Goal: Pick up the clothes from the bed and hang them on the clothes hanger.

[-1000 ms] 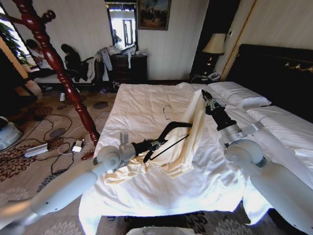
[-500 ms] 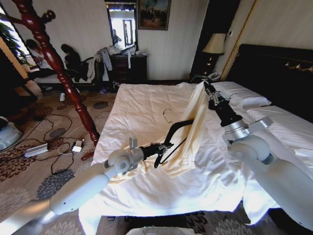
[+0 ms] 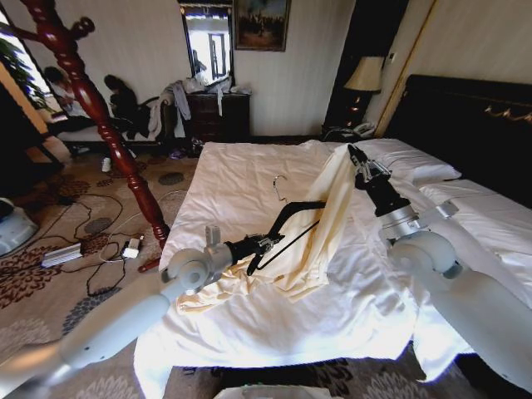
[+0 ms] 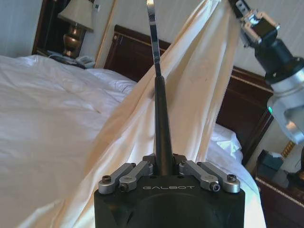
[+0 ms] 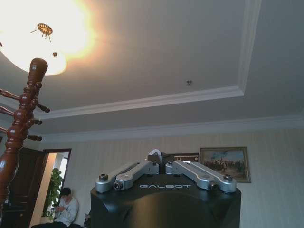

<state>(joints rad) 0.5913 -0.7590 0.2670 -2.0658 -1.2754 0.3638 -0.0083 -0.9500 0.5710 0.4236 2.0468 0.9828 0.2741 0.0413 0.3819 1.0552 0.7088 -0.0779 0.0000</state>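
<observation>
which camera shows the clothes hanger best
The head view: much of the black clothes hanger shows over the bed, held by the left tool, its silver hook beside the cream garment. The left wrist view sees the hanger only edge-on. The right wrist view faces the ceiling.

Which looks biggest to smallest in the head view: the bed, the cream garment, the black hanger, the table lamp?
1. bed
2. cream garment
3. clothes hanger
4. table lamp, though it stands farther away, so hanger versus lamp is unsure.

Patterned carpet (image 3: pixel 50 291), dark dresser (image 3: pixel 218 115), framed painting (image 3: pixel 261 23), bedside lamp (image 3: pixel 363 76).
</observation>
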